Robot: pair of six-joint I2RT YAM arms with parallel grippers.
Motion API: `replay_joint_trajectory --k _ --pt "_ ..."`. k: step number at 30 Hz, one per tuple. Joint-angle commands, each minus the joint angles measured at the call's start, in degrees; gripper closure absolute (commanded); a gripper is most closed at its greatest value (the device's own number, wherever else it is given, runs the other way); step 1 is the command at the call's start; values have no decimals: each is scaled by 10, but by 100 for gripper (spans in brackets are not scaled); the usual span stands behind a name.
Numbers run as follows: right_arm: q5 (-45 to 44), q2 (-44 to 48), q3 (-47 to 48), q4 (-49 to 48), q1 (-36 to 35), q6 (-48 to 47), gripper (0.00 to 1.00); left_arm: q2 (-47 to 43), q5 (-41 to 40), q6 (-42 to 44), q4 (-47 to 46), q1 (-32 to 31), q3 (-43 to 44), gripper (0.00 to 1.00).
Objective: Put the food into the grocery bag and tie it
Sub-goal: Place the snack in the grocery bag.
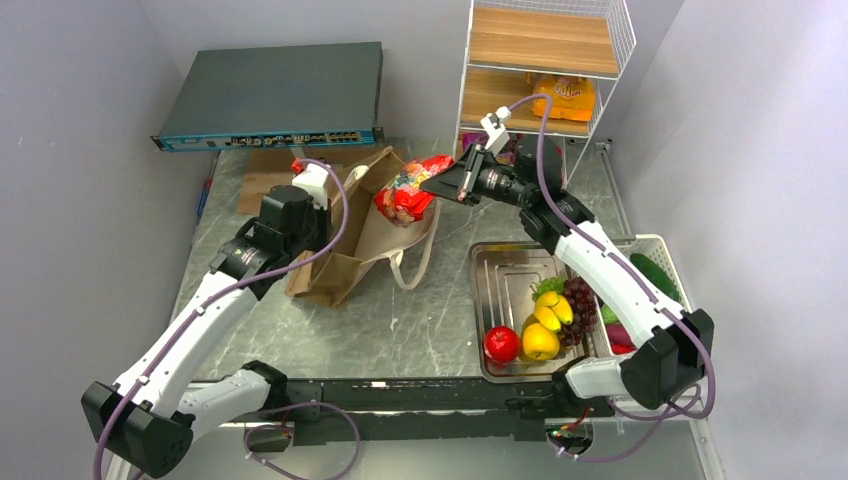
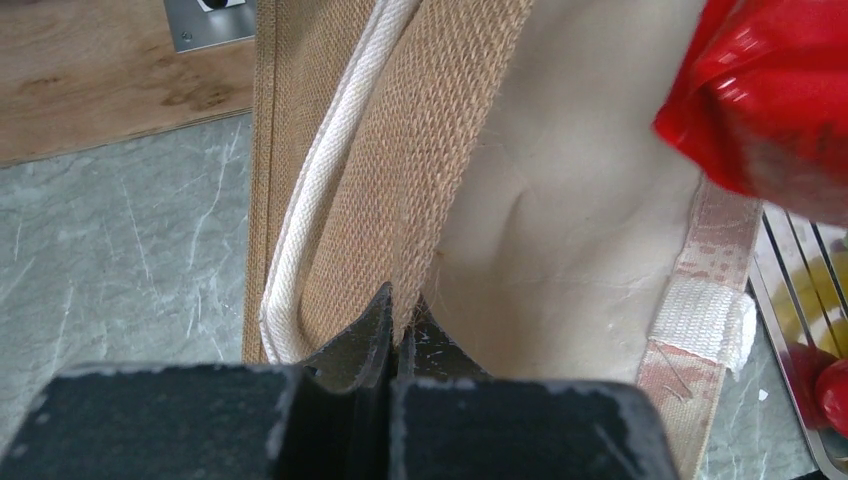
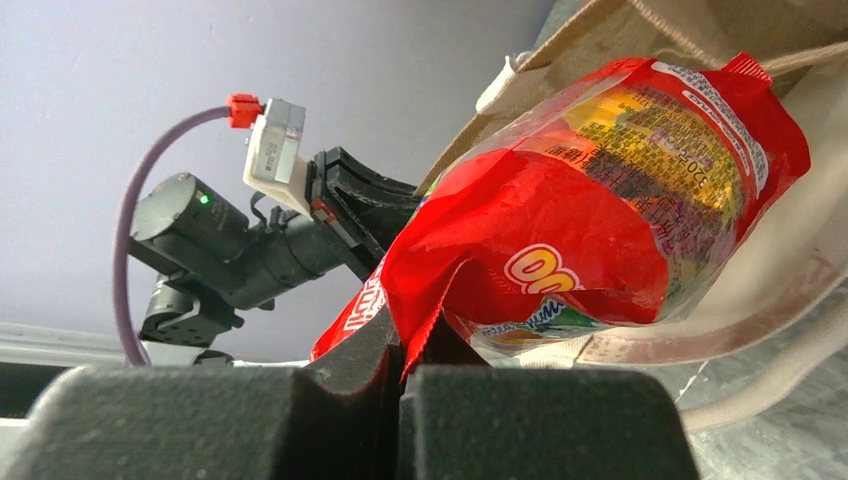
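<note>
While my left gripper (image 2: 392, 310) clamps grocery bag (image 1: 345, 255) rim, my right gripper (image 3: 400, 345) pinches red snack packet (image 1: 405, 192) over bag mouth, upper centre; loading step; next: lower inside, release

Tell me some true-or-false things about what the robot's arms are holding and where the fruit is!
1. The right tool is shut on a red snack packet. True.
2. The left tool is open and holds nothing. False: it is shut on the rim of the grocery bag.
3. The red apple sits in the metal tray. True.
4. The cucumber is inside the bag. False: it lies in the white basket.
</note>
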State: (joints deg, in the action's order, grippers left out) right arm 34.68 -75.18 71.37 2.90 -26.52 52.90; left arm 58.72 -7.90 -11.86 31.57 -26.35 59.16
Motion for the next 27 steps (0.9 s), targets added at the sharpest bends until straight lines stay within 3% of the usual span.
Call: replay_joint_trajectory --k 1,27 --pt "4 -14 27 -105 -28 8 100 -2 -6 7 -9 -3 15 100" --pt "76 -197 37 -219 -111 71 100 -3 -6 7 -8 -4 17 100"
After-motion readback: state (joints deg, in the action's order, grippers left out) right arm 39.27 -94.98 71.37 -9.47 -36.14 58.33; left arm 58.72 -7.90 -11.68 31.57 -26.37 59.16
